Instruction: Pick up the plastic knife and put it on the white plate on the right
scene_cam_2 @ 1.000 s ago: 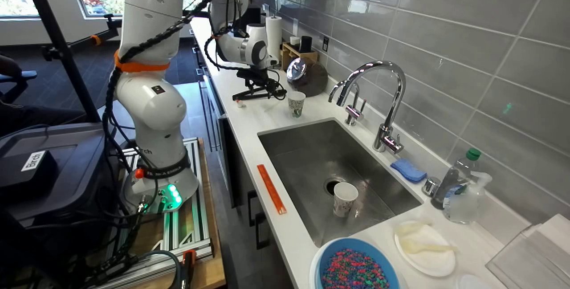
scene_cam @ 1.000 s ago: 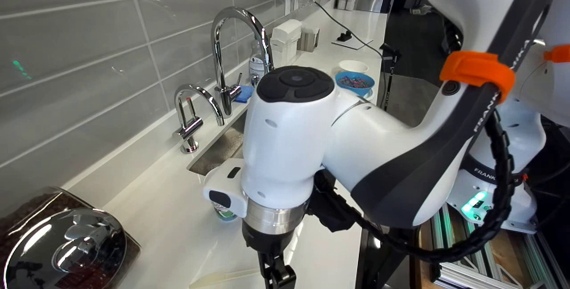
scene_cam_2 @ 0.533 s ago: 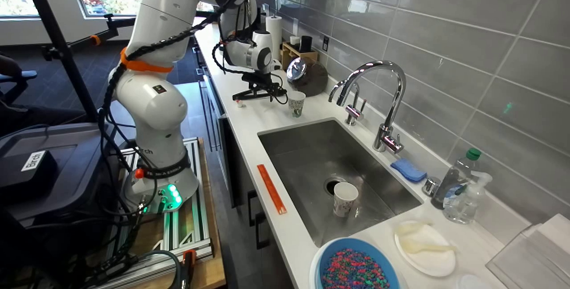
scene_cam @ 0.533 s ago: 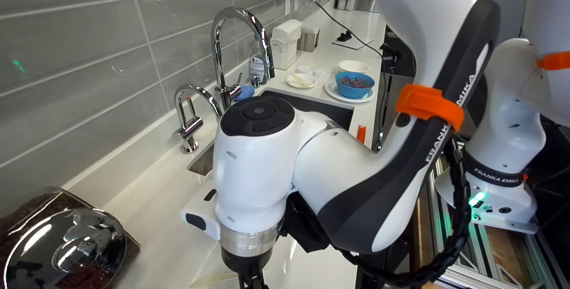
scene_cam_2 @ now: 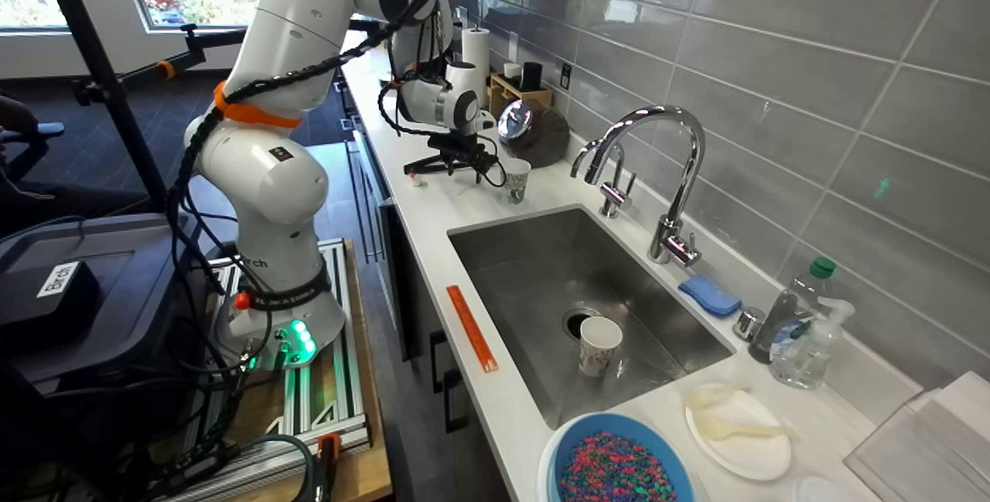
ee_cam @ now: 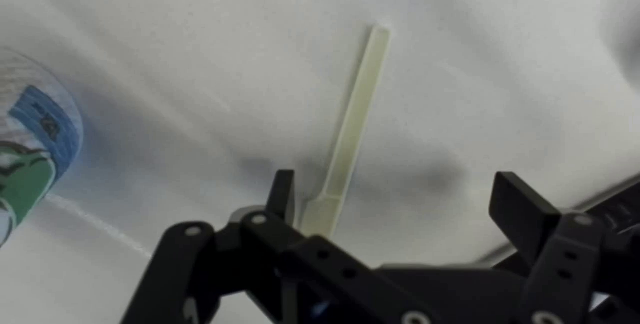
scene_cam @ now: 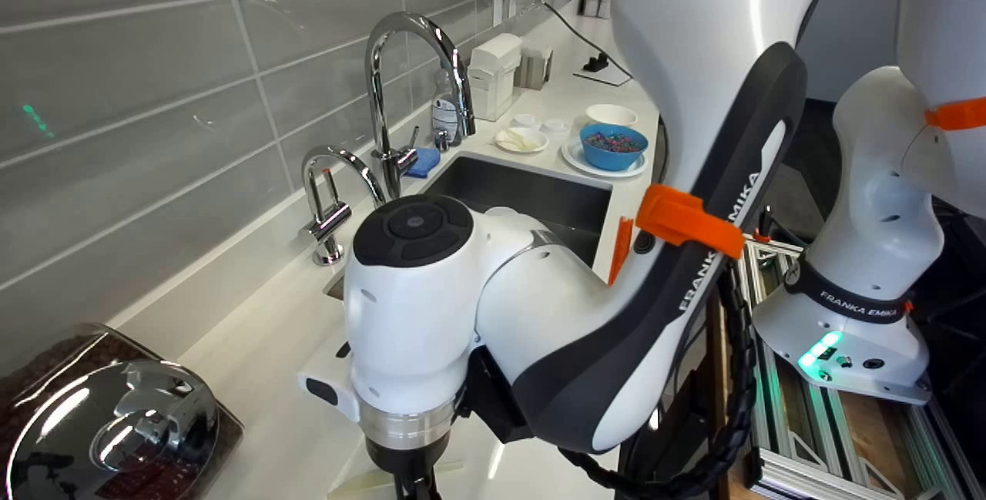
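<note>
In your wrist view, at the left edge, you have a paper cup (ee_cam: 40, 149) with blue and green print, standing on the desk (ee_cam: 200, 39). More to the right lies the plastic knife (ee_cam: 356, 119), pale and diagonal on the desk; its lower end is hidden behind your hand (ee_cam: 397, 196). This hand is released: its fingers (ee_cam: 520, 209) are spread wide, and you see the knife between them, closer to the one at the left of this view; if they touch it, I cannot tell. In an exterior view, you find the arm (scene_cam_2: 263, 177), then an orange strip (scene_cam_2: 472, 329) just beside the steel sink (scene_cam_2: 534, 293), a second paper cup (scene_cam_2: 599, 347) inside this sink, the blue dish (scene_cam_2: 611, 422) with small coloured pieces, and the white plate (scene_cam_2: 750, 462), which rests on the desk and carries two pale utensils (scene_cam_2: 739, 431).
</note>
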Robot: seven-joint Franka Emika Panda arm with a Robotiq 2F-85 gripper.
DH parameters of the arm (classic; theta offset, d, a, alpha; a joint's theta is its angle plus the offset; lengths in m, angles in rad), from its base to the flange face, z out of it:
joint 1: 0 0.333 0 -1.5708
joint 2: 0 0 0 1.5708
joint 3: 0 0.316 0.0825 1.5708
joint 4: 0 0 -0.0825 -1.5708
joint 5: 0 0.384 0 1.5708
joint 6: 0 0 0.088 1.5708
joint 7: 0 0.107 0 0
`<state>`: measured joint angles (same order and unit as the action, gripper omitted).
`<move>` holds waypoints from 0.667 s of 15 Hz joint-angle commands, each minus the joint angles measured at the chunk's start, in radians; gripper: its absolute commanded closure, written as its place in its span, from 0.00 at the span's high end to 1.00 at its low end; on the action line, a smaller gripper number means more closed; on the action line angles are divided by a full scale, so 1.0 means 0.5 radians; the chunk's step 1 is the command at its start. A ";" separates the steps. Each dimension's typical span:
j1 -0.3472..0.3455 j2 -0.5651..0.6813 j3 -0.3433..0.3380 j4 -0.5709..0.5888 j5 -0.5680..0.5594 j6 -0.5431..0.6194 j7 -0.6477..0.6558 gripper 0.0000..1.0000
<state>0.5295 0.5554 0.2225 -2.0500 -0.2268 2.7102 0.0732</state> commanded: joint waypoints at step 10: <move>0.070 0.093 -0.111 0.102 -0.060 0.003 0.047 0.20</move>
<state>0.5471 0.5809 0.1810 -2.0171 -0.2288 2.7102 0.0737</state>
